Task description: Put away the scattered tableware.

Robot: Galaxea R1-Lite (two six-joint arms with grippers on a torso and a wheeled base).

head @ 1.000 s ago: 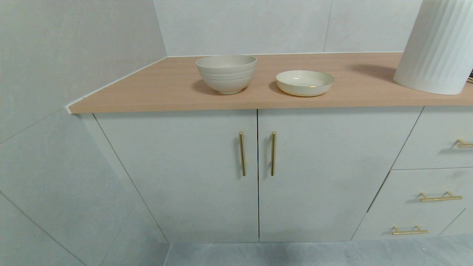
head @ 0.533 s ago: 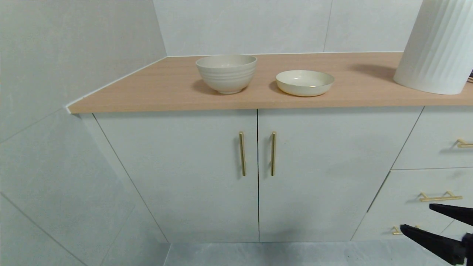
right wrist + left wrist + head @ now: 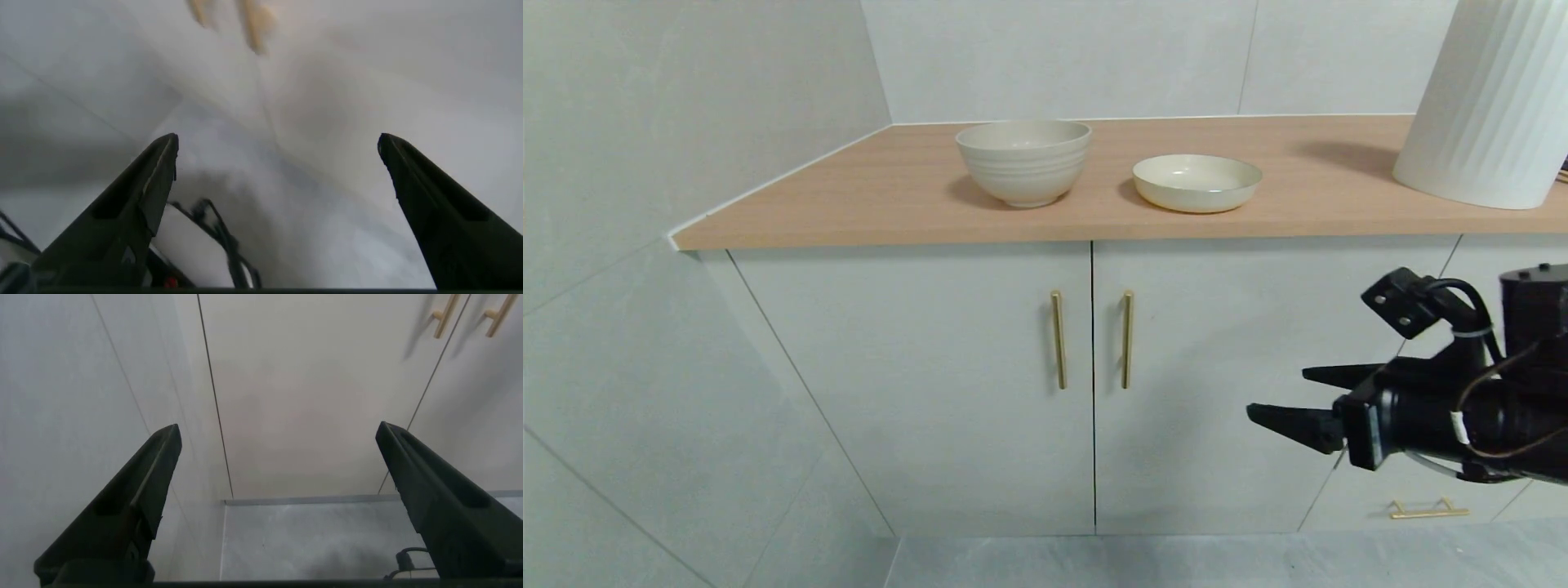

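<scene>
A deep cream bowl [image 3: 1023, 162] and a shallow cream dish [image 3: 1197, 183] stand side by side on the wooden countertop [image 3: 874, 204]. Below them are two shut cabinet doors, each with a gold handle [image 3: 1058, 339] at the centre seam. My right gripper [image 3: 1278, 394] hangs open and empty in front of the right door [image 3: 1217, 343], well below the dish. In the right wrist view the right gripper [image 3: 276, 140] is spread wide over a blurred cabinet and floor. My left gripper [image 3: 278, 431] is open and empty, low before the left cabinet door [image 3: 319, 392].
A tall white ribbed container [image 3: 1494, 98] stands at the counter's right end. Drawers with gold pulls [image 3: 1427, 511] lie right of the doors. A tiled wall [image 3: 645, 163] closes in the left side. Grey floor [image 3: 1176, 559] runs under the cabinet.
My right arm has come up from the lower right edge and moved left, now level with the middle of the right door. Bowl and dish have not moved.
</scene>
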